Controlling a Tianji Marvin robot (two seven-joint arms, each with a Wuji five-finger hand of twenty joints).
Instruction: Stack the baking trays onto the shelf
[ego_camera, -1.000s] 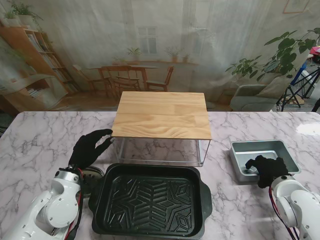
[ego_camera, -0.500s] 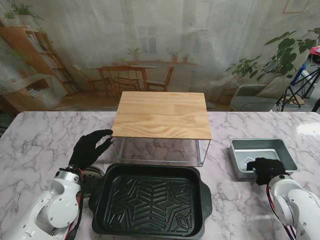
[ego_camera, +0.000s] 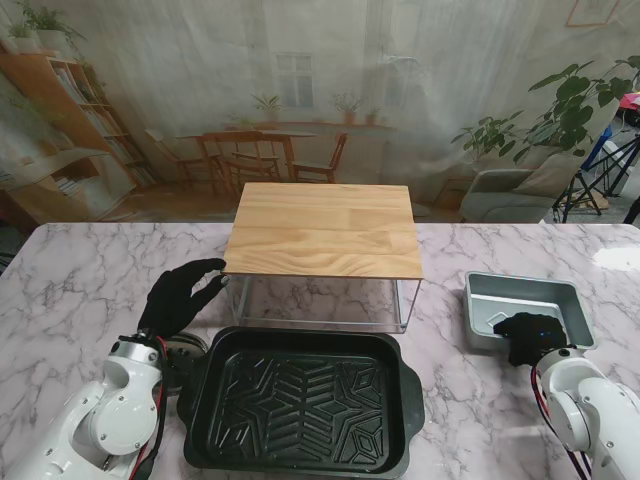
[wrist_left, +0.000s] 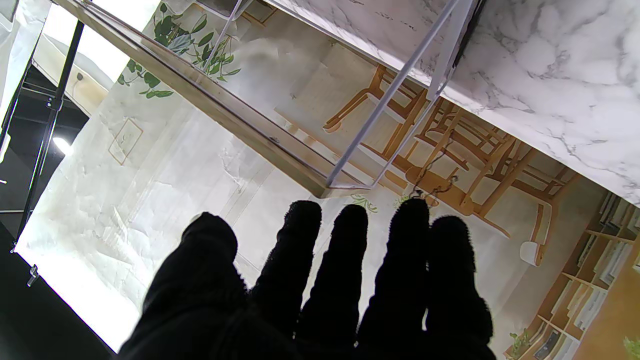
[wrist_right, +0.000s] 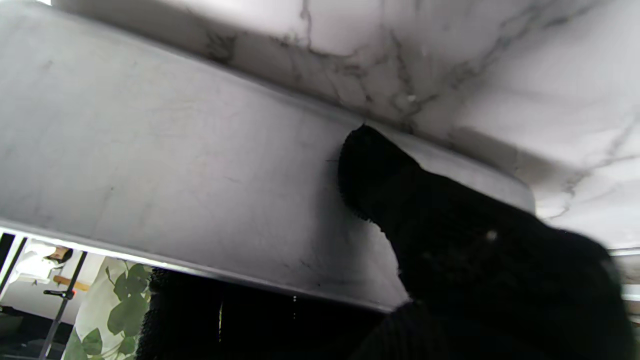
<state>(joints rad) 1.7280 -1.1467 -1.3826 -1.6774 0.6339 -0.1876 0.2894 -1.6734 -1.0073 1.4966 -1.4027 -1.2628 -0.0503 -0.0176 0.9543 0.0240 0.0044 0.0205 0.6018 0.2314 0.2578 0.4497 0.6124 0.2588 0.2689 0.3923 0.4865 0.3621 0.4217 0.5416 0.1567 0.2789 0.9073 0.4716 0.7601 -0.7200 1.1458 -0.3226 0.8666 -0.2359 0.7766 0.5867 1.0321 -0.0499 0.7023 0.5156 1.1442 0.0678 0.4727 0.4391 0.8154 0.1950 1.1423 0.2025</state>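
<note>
The small silver tray (ego_camera: 524, 308) sits on the table's right side, well apart from the shelf. The right hand (ego_camera: 528, 337) grips the tray's near wall. In the right wrist view, one black finger (wrist_right: 380, 180) presses flat on the outside of the grey wall (wrist_right: 165, 190), and other fingers curl over the rim on the inside. So this hand is closed on the tray. The big black tray (ego_camera: 300, 398) lies in the middle, close to me, right in front of the shelf. It has a zigzag pattern on its bottom. The shelf (ego_camera: 325, 228) has a light wooden top and thin clear legs, and it stands farther from me than the black tray. The left hand (ego_camera: 180, 294) hangs just beside the shelf's left corner, with its fingers spread out and holding nothing. In the left wrist view, the fingers (wrist_left: 345, 265) point up toward the wooden edge (wrist_left: 210, 105) but do not touch it. The marble table (ego_camera: 70, 280) is white with grey lines. Behind it hangs a picture wall with chairs and plants.
</note>
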